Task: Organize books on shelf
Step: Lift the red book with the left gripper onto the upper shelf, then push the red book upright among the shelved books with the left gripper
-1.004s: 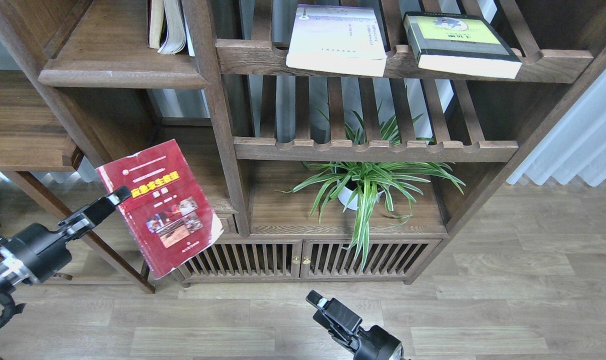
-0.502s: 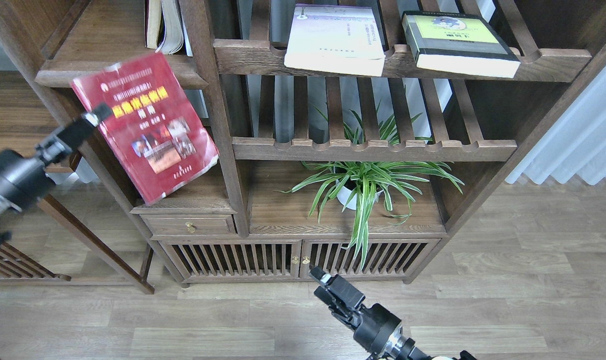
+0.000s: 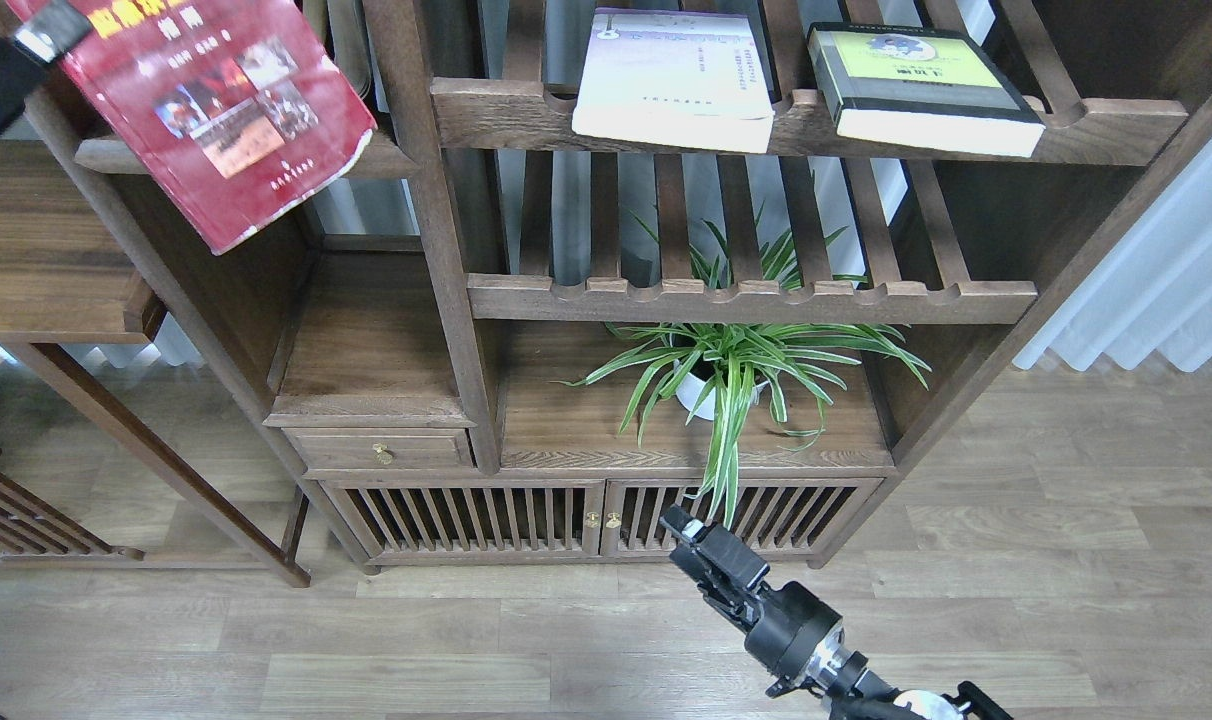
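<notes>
1. Left gripper point(image 3: 41, 35): you see it at the upper left corner, clamped on the top left edge of the dark red paperback point(image 3: 206, 110); only its tip is in view.
2. Dark red paperback: it hangs tilted from that one edge, its lower corner free in front of the solid shelf point(image 3: 386, 158) with the moulded front edge. Held at an edge only, it could swing or slip out if you move fast.
3. Solid shelf: worn cream-paged books point(image 3: 341, 40) stand at its right end. A tilted entry could catch the paperback's corner on the front edge or on the upright post point(image 3: 436, 250), bending the cover.
4. Right gripper point(image 3: 711, 555): it sits low, in front of the cabinet doors point(image 3: 526, 520), holding nothing; you cannot tell whether its fingers are apart or together.
5. White paperback point(image 3: 674, 78) and black-and-lime-green book point(image 3: 916, 85): both lie flat on the upper slatted rack point(image 3: 506, 115), overhanging its scalloped rail, so a careless reach could tip them off.
6. Potted plant point(image 3: 726, 370): its leaves lie in the right arm's upward path.
</notes>
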`<state>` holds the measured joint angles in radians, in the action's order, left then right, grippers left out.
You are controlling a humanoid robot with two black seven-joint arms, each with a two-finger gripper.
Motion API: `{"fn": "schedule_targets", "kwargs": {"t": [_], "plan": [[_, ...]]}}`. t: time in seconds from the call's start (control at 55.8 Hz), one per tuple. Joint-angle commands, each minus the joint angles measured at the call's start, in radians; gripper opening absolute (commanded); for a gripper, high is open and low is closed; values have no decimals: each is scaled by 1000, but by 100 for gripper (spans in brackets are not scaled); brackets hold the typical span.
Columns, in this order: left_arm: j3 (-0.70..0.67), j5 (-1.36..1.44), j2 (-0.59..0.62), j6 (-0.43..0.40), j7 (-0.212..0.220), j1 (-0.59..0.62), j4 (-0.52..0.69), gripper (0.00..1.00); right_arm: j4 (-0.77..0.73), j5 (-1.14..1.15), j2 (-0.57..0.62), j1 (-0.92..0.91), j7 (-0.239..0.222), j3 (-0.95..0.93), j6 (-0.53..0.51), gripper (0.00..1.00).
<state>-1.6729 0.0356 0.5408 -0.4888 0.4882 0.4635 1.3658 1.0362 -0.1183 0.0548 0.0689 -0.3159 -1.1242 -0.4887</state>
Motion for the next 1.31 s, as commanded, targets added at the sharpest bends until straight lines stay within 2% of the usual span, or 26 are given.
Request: {"fn": "schedule_targets", "kwargs": {"t": [0.0, 0.072, 0.108, 0.341, 0.627, 0.735, 0.789, 0.914, 1.29], "plan": [[10, 15, 80, 0, 0, 4, -5, 8, 1, -7, -4, -8, 0, 1, 0, 100], [9, 55, 105, 0, 0, 27, -13, 8, -1, -12, -4, -11, 0, 0, 0, 100], [4, 119, 110, 0, 0, 95, -46, 8, -1, -33, -3, -26, 0, 0, 0, 100], [27, 225, 113, 0, 0, 213, -96, 8, 1, -40, -4, -17, 1, 0, 0, 100], [94, 400, 111, 0, 0, 414, -203, 8, 1, -41, -1, -15, 1, 4, 0, 100], [113, 458, 81, 0, 0, 494, -267, 8, 1, -41, -1, -11, 1, 6, 0, 100], [131, 469, 29, 0, 0, 529, -306, 8, 1, -41, -3, -9, 1, 7, 0, 100], [127, 540, -48, 0, 0, 575, -352, 7, 1, -41, -7, -11, 1, 11, 0, 100], [139, 641, -90, 0, 0, 615, -381, 7, 1, -43, -7, -8, 1, 9, 0, 100]]}}
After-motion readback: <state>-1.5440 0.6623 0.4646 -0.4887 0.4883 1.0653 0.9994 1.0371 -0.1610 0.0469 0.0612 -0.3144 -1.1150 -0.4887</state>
